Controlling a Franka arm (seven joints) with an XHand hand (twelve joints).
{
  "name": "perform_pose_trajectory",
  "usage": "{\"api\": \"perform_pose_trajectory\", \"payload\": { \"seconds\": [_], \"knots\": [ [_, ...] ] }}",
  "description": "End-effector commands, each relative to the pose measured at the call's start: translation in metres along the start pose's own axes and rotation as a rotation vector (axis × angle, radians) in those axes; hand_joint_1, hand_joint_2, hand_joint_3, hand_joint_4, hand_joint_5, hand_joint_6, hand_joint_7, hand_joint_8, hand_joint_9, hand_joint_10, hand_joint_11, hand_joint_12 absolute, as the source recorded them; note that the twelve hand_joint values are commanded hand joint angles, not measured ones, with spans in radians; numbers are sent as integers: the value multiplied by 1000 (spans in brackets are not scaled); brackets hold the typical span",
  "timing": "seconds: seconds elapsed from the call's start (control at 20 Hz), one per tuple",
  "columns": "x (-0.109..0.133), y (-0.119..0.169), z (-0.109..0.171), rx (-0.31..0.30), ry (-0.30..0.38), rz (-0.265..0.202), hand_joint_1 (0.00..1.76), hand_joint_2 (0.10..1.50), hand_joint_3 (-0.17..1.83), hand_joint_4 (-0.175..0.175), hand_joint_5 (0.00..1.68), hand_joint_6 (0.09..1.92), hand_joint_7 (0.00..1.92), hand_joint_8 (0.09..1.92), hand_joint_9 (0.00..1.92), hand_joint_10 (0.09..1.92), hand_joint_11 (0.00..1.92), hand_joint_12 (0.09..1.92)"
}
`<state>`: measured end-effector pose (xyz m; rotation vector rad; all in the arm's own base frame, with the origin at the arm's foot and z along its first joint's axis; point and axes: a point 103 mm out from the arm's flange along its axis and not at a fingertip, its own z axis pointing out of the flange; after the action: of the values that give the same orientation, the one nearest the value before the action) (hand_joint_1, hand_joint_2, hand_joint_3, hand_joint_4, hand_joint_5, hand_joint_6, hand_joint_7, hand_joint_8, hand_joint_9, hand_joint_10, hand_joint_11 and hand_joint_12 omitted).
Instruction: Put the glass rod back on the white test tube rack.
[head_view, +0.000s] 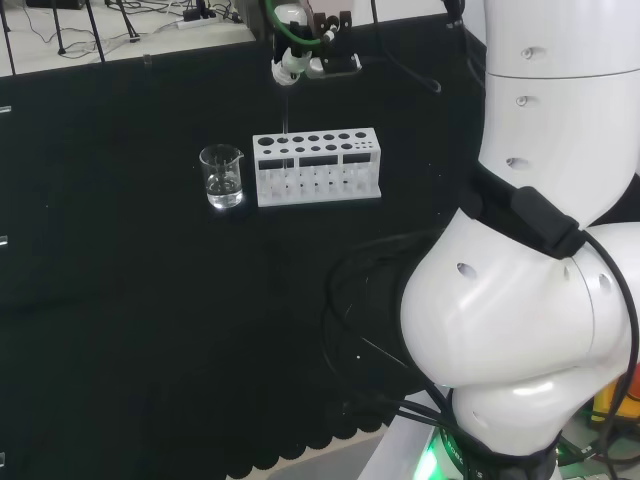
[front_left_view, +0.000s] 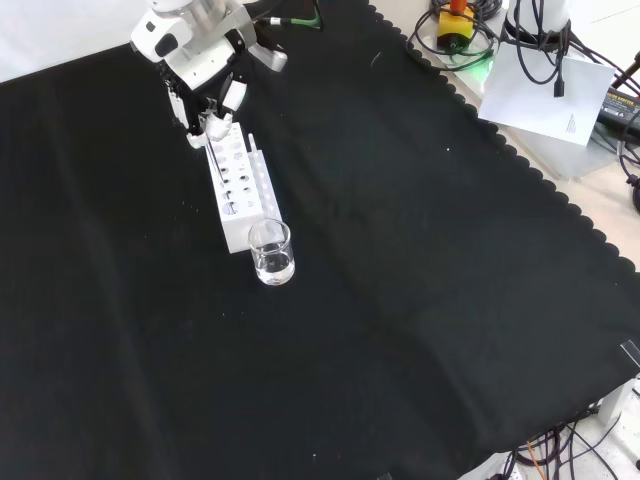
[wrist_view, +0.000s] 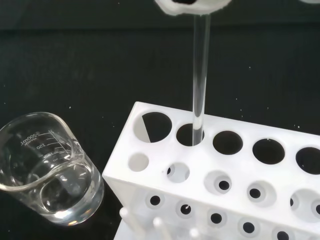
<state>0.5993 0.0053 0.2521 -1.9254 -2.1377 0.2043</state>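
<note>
Item: glass rod (wrist_view: 200, 80), clear, held upright, its lower end entering the second hole of the back row of the white test tube rack (wrist_view: 225, 170). Upright hold judged to suit a straight drop into the hole. Hand (front_left_view: 205, 60): above the rack's beaker end, pinching the rod's top. Beaker (head_view: 221, 176): holding clear liquid, just beside the rack's end. Surface (front_left_view: 400, 280): black cloth.
</note>
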Motion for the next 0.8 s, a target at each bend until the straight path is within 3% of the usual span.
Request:
{"api": "perform_pose_trajectory", "payload": {
  "seconds": [0.05,0.15,0.25,0.4,0.8],
  "knots": [
    [-1,2,-8,137,15,10,1403,895,-156,-174,952,87,904,748,1709,541,1737,650],
    [0,2,-13,164,17,11,1407,860,-171,-175,605,87,683,838,1757,509,1785,716],
    [1,1,-15,173,12,13,1402,848,-175,-170,435,87,563,876,1779,490,1809,735],
    [0,-2,-21,172,6,21,1398,840,-175,-165,358,87,493,881,1785,483,1824,743],
    [-12,-15,-44,146,13,52,1407,837,-175,-166,347,87,469,882,1782,483,1831,746]
  ]
}}
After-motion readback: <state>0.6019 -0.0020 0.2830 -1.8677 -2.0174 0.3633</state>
